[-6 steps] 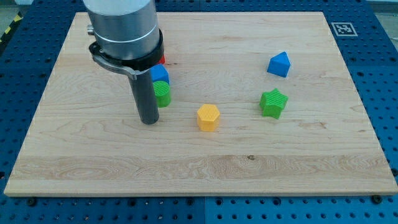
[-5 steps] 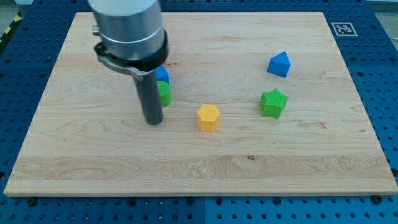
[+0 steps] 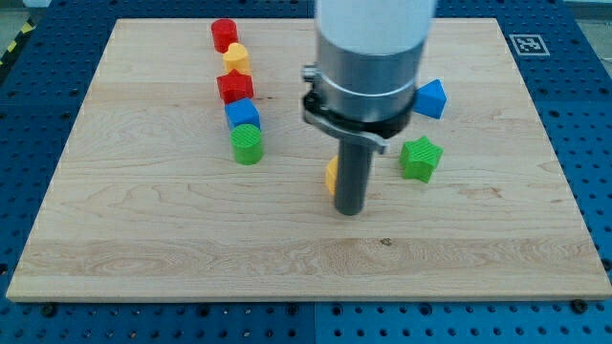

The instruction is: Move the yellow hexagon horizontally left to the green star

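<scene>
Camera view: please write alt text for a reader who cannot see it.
My tip rests on a wooden board, hiding most of the yellow hexagon block; the green star block lies to its right. Five other blocks line the upper left.

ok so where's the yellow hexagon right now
The yellow hexagon sits near the board's middle, mostly hidden behind the rod, just left of my tip. The green star lies to the view's right of it.

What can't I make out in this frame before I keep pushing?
- yellow hexagon: mostly hidden behind my rod; only its left edge shows.
- Contact between my tip and that block: cannot tell.
- blue block: its left part is covered by the arm's housing.
- green star: in full view.
</scene>
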Controlling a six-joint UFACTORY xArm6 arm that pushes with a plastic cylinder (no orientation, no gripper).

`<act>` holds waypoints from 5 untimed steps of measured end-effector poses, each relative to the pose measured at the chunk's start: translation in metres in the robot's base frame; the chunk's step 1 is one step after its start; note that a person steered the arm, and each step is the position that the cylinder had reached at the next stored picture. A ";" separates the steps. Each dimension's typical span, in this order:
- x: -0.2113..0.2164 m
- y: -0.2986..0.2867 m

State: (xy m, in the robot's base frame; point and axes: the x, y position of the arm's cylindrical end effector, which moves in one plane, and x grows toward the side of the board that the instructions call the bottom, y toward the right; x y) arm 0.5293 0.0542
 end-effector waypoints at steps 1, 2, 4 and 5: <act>-0.004 0.024; -0.012 0.025; -0.029 0.000; -0.034 -0.020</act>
